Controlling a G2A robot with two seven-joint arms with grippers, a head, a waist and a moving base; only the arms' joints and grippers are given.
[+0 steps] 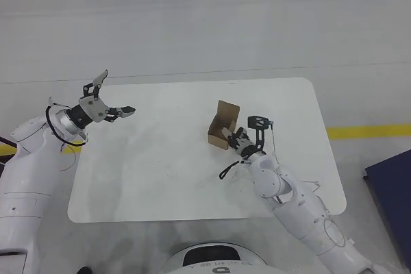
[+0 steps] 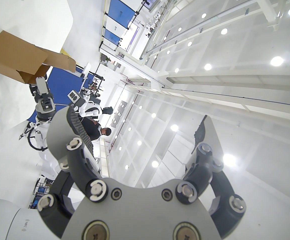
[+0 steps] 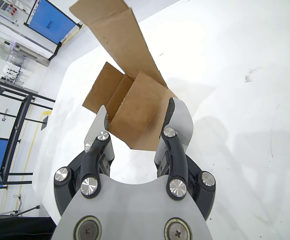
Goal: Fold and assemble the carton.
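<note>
A brown cardboard carton (image 1: 222,123) stands on the white table (image 1: 164,178), right of the middle, with its long lid flap raised and its mouth turned towards my right arm. My right gripper (image 1: 235,139) is at that mouth. In the right wrist view its fingers (image 3: 176,116) sit on either side of the near carton panel (image 3: 137,111), spread wide, so the right gripper (image 3: 138,113) is not yet shut on it. My left gripper (image 1: 116,92) hangs open over the table's far left corner, holding nothing. The left wrist view shows the left gripper (image 2: 136,113) wide open and the carton (image 2: 17,56) far off.
The table's edge (image 1: 332,198) lies just right of my right arm. On the floor to the right are a yellow line (image 1: 377,130) and a dark blue panel (image 1: 404,198). The table between the two grippers is bare.
</note>
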